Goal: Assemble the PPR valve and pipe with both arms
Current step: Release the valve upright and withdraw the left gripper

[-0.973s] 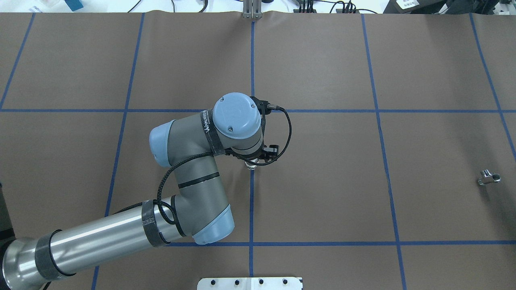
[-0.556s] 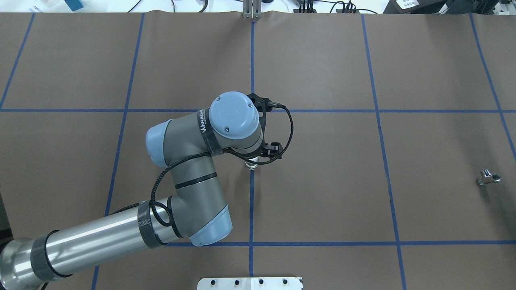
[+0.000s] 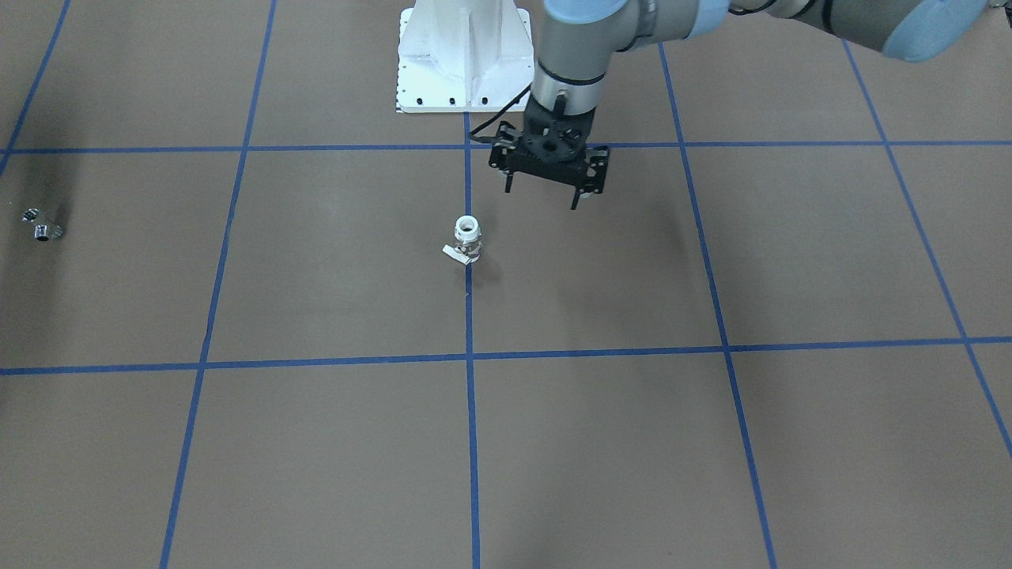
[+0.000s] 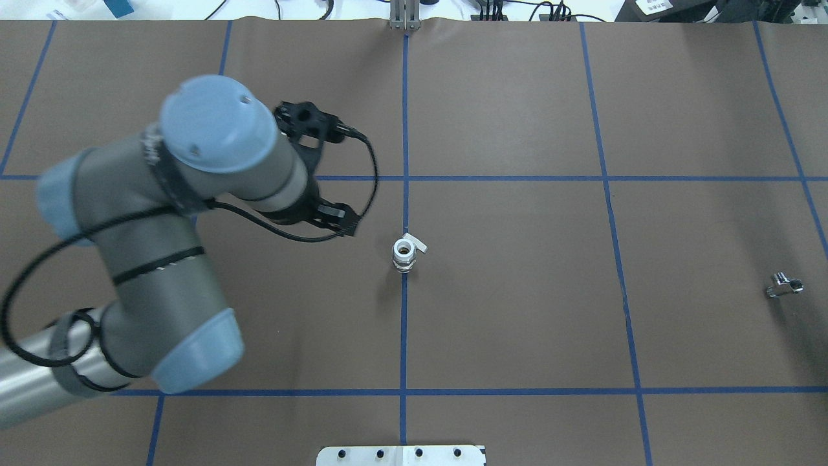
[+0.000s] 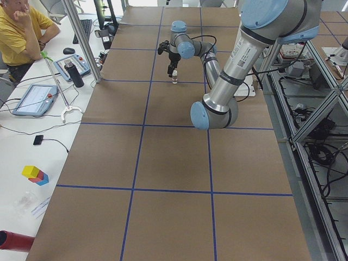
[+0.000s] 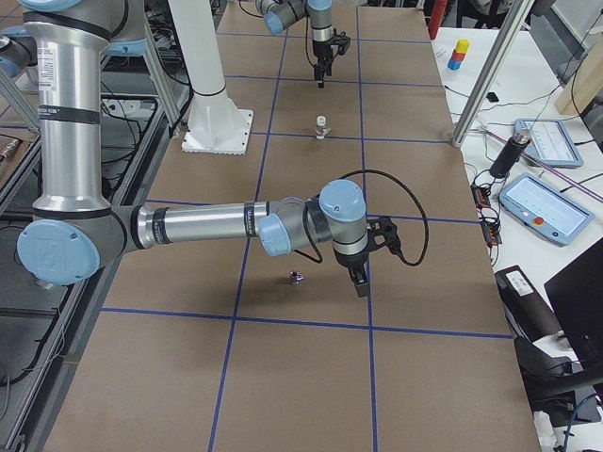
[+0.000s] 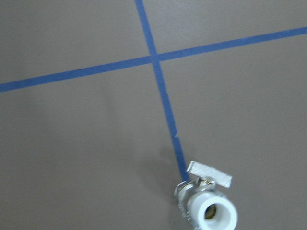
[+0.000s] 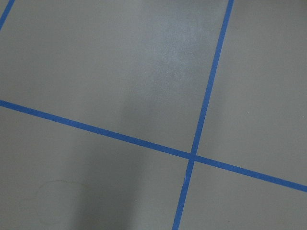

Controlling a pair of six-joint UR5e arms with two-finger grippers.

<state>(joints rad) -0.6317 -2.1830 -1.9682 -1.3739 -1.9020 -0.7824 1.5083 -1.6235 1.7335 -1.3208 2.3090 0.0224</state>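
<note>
The PPR valve [image 4: 403, 254] stands upright on the blue centre line, white open end up and lever out to the side. It also shows in the front view [image 3: 467, 239] and the left wrist view [image 7: 211, 206]. My left gripper [image 3: 541, 197] is open and empty, raised above the table, off to the valve's left and apart from it. The pipe [image 4: 784, 285] lies alone at the far right, also in the front view [image 3: 41, 224]. My right gripper [image 6: 361, 282] shows only in the exterior right view, hanging near the pipe [image 6: 295, 277] without touching. I cannot tell if it is open.
The white pedestal [image 3: 462, 55] stands at the robot's edge of the table. A metal post [image 4: 405, 16] sits at the far edge. A seated operator [image 5: 22, 27] and tablets [image 6: 537, 202] are on side tables beyond the brown mat.
The left arm has risen and swung away to its left from over the valve, which now stands uncovered on the line. The pipe has not moved.
</note>
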